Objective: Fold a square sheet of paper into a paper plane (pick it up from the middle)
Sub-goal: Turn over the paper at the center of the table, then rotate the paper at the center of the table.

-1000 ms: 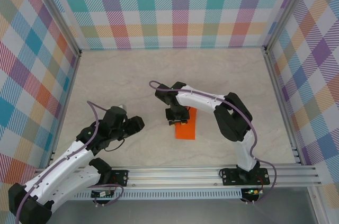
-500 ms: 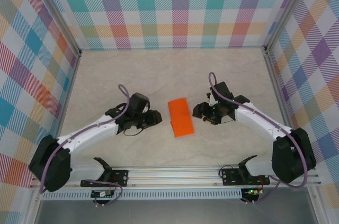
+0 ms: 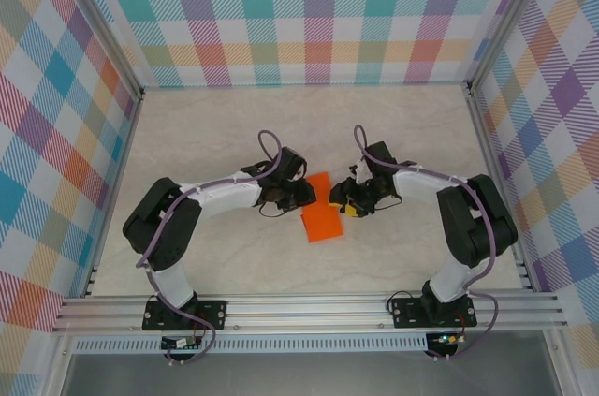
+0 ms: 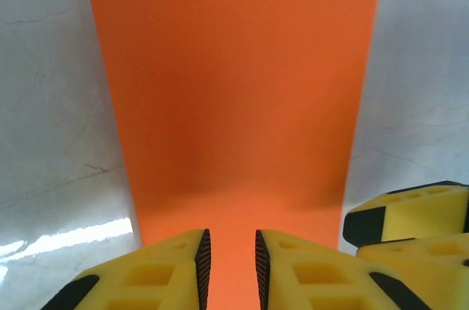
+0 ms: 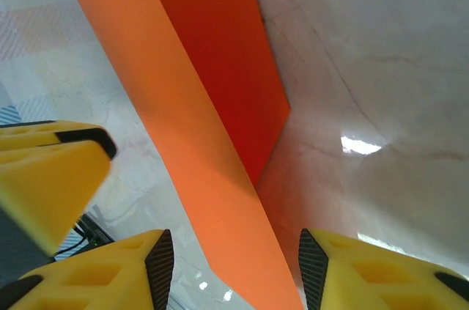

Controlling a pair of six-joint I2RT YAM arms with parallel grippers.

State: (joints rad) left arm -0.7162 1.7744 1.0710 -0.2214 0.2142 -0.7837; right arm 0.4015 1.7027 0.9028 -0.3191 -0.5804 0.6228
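Top view: the orange paper (image 3: 325, 220) sits mid-table (image 3: 206, 134), a little toward the near rail (image 3: 318, 307), with plaid walls (image 3: 318, 12) around. It looks like a folded rectangle, not a flat square. The left gripper (image 3: 304, 198) is at the paper's far left corner and the right gripper (image 3: 344, 204) is at its far right edge. Both arms reach in from the sides, so the paper lies between the two grippers. From up here I cannot tell how the jaws stand.

Left wrist view: the orange paper (image 4: 234, 105) stretches straight away from the camera as a clean rectangle, with pale table (image 4: 44, 105) on both sides. The left gripper (image 4: 229, 270) has its yellow fingers drawn close, though a slim gap stays between the black pads and orange shows in that gap. I cannot tell whether the pads touch the paper. The right gripper's fingers (image 4: 410, 222) poke in at the lower right, just beside the paper's near right corner.

Right wrist view: the orange paper (image 5: 198, 156) shows two layers, a lighter flap running from upper left down to bottom centre and a darker layer behind it, the two meeting at a crease. The right gripper (image 5: 233, 270) is about half open. The flap's lower end passes between its fingers, apart from both pads. A finger of the left gripper (image 5: 51, 171) is at the left, near the flap.
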